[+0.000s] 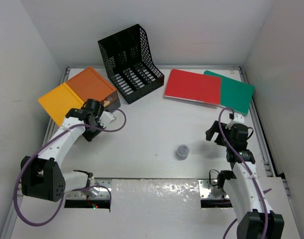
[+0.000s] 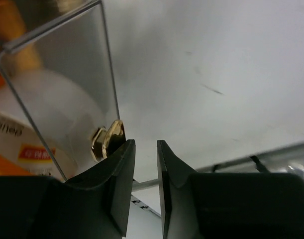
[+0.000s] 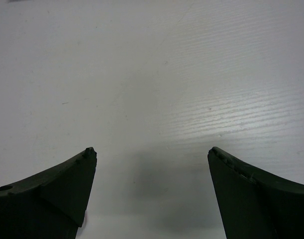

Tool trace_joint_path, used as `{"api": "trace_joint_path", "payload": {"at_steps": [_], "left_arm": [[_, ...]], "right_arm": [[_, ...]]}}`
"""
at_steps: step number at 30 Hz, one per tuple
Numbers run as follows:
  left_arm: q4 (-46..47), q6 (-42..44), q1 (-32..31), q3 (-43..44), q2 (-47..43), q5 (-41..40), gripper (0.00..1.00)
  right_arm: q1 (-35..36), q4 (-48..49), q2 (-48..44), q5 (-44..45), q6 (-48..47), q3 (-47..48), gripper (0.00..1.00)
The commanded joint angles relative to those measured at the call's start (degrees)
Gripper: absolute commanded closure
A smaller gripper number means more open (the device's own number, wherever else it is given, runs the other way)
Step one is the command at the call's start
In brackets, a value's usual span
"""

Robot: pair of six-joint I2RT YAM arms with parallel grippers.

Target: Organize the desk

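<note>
Step in hand, as judged: the box (image 1: pixel 91 85) at the far left of the desk (image 1: pixel 147 132), which was in view under the left arm only. Your left gripper (image 2: pixel 146 143) sat just beside the gold latch (image 2: pixel 109 139), jaws almost together with a slim, empty gap. Your right gripper (image 3: pixel 152 152) hung spread wide over bare desk, holding nothing. The next move likely needed the left fingers lined up on the latch before you closed them.

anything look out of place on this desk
A small container sits alone in the middle of the desk. The black rack stands skewed to its edges, and the red folder overlaps the green folder at the far right.
</note>
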Motion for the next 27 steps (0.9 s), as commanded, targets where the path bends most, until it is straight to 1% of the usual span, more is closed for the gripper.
{"api": "trace_joint_path", "payload": {"at_steps": [1, 8, 9, 10, 18, 20, 21, 22, 23, 24, 26, 27], "left_arm": [[10.7, -0.8, 2.2, -0.4, -0.2, -8.6, 0.77], [24.4, 0.0, 2.2, -2.9, 0.0, -15.8, 0.73], [25.3, 0.0, 2.2, -3.1, 0.1, -16.3, 0.71], [26.8, 0.0, 2.2, -3.8, 0.4, -18.9, 0.71], [32.3, 0.9, 2.4, -6.1, 1.0, -24.2, 0.70], [29.2, 0.6, 2.2, -4.8, 0.5, -21.6, 0.70], [26.9, 1.0, 1.6, -4.0, -0.2, -14.9, 0.70], [22.0, 1.5, 0.6, -2.9, -1.0, -11.2, 0.69], [20.4, 1.9, -0.9, -3.0, -2.1, -8.6, 0.68], [19.5, 1.2, -5.5, -3.3, -4.1, -6.8, 0.68], [16.8, 1.4, -10.7, -4.1, -5.7, -4.9, 0.65], [16.2, 2.7, -14.2, -4.7, -6.5, -1.3, 0.64]], "right_arm": [[-0.1, 2.3, -1.0, -0.5, -0.4, -0.3, 0.10], [-0.1, 2.0, -1.1, -0.5, -0.7, -0.2, 0.10], [-0.1, 1.9, -1.2, -0.5, -0.6, -0.3, 0.10], [-0.1, 1.9, -1.3, -0.4, -0.7, -0.3, 0.10], [-0.1, 1.9, -1.5, -0.3, -0.7, -0.3, 0.10], [-0.1, 1.9, -1.7, -0.3, -0.7, -0.3, 0.10], [-0.1, 1.9, -1.7, -0.3, -0.7, -0.4, 0.10], [-0.1, 2.0, -1.7, -0.4, -0.7, -0.3, 0.09], [-0.2, 2.2, -1.7, -0.5, -0.8, -0.4, 0.09], [-0.1, 2.3, -1.6, -0.5, -0.7, -0.5, 0.09], [-0.2, 2.4, -1.4, -0.5, -0.8, -0.5, 0.09], [-0.1, 2.5, -1.2, -0.5, -0.8, -0.5, 0.09]]}}
